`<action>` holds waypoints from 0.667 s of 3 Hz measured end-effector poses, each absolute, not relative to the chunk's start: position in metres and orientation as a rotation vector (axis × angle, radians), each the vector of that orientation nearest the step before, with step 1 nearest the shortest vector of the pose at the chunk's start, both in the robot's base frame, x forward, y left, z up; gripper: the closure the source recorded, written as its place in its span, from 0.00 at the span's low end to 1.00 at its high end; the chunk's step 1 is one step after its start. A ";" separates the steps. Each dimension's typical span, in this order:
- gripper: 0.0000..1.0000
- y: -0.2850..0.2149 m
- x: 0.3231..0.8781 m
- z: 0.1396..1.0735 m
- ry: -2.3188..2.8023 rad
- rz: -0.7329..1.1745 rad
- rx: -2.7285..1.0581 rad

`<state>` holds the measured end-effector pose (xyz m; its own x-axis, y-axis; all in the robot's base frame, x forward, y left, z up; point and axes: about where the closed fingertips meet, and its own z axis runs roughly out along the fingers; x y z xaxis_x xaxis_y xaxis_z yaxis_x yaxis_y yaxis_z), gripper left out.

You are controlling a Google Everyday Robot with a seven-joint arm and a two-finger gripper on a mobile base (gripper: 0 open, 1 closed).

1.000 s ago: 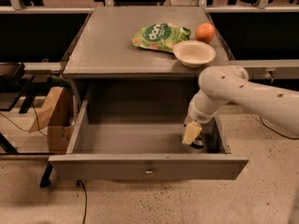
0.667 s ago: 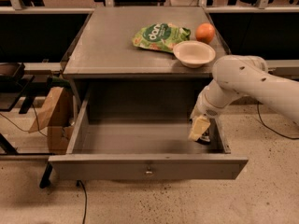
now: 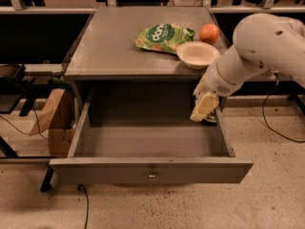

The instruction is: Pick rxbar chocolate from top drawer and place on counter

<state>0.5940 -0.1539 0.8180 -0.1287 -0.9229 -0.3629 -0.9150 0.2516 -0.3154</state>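
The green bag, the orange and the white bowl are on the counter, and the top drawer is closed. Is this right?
No: the camera view shows the top drawer pulled open, with the gripper over its right side as seen. The rest holds.

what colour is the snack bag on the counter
Snack bag: green, white lettering, camera view. The pincer hangs over the top drawer, below the bowl.

Soft light from above, deep shade underneath.
The flat grey-painted square counter [image 3: 119,46] is evenly lit from overhead with a faint sheen. Directly below the counter, the cabinet recess sits in deep shadow. The wide shallow grey wooden top drawer [image 3: 147,140], below and in front of the counter, is dimmer. The pale two-finger gripper [image 3: 205,108], just below the counter's right front edge, catches light on its upper side.
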 end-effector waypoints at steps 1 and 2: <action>1.00 -0.111 0.632 0.896 1.968 -0.086 -1.541; 1.00 -0.061 0.675 0.928 1.952 -0.068 -1.443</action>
<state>0.6750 -0.0612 0.9279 -0.1365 -0.8572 -0.4965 -0.8205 0.3787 -0.4283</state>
